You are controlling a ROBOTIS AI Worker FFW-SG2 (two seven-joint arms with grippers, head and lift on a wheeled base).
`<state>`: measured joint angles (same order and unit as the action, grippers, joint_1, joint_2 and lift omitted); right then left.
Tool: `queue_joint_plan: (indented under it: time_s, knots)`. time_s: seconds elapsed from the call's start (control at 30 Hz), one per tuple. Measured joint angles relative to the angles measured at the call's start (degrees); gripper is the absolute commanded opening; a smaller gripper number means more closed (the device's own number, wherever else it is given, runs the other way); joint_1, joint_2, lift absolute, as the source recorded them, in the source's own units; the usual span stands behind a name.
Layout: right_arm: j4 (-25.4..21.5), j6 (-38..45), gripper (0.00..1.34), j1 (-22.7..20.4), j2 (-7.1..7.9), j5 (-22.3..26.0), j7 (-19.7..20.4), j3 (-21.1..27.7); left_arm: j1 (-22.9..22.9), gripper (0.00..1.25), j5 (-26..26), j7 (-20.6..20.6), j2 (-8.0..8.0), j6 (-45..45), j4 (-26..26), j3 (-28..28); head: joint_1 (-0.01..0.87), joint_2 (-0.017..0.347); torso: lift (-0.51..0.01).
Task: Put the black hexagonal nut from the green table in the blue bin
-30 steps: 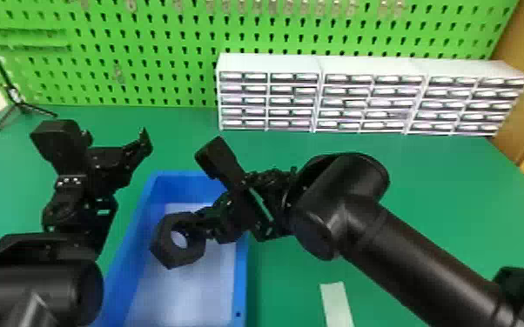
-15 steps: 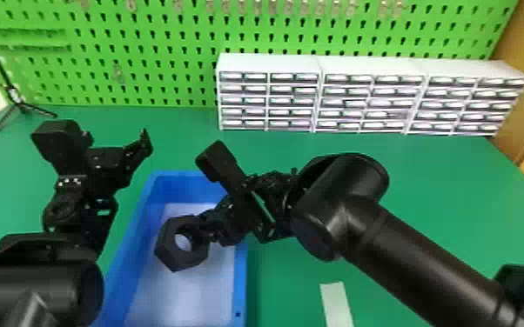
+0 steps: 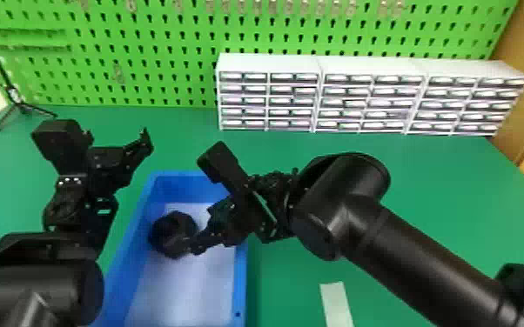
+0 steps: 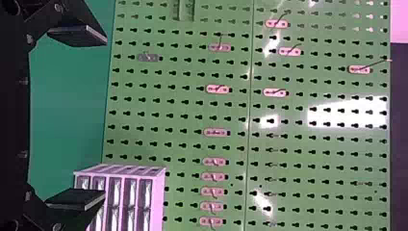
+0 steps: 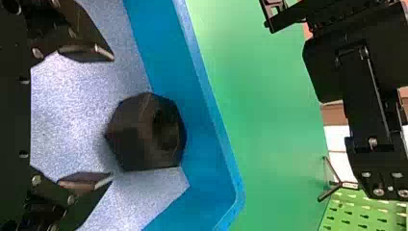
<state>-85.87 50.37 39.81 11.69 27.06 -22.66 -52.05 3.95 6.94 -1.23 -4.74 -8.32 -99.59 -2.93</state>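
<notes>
Black hexagonal nut (image 3: 173, 235) first: in the head view we find it inside the blue bin (image 3: 240, 295), over the pale floor of it, near the wall on the robot's left. The right pincer (image 3: 202, 230) is just beside it, over the bin. Our left arm (image 3: 8, 282) waits on the bin's other side, above the green desk (image 3: 426, 182). Behind stand the white drawer units (image 3: 267, 100); their fronts carry small pale patches, but we can read no words on them.

In the left wrist view, our left pincer (image 4: 105, 118) has its fingers spread wide, with nothing between them, facing the pegboard (image 4: 298, 159). We make out no lettering there either.

In the right wrist view, the right pincer's fingers are well apart and grip nothing; the nut is beyond their tips, close to the bin wall. We cannot tell whether it has fully settled. We judge it stiff and chunky, hardly fragile, perhaps fairly light if it is plastic; its smooth sides might slip a little. Should we need to hold it again, we would pinch two opposite flats squarely, not the corners. We can read no mark on it. The task looks all but done, with backing the right arm out of the bin left to do.
</notes>
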Motion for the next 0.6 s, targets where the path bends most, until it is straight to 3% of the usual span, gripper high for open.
queue_joint_plan:
  time_s: [0.6]
  knots:
    - [0.00,0.42,1.25,0.10,0.18,-0.08,0.01,0.54,0.07,1.09,-0.09,0.00,0.00,-0.03,0.01,0.04,0.686,0.028,-0.096]
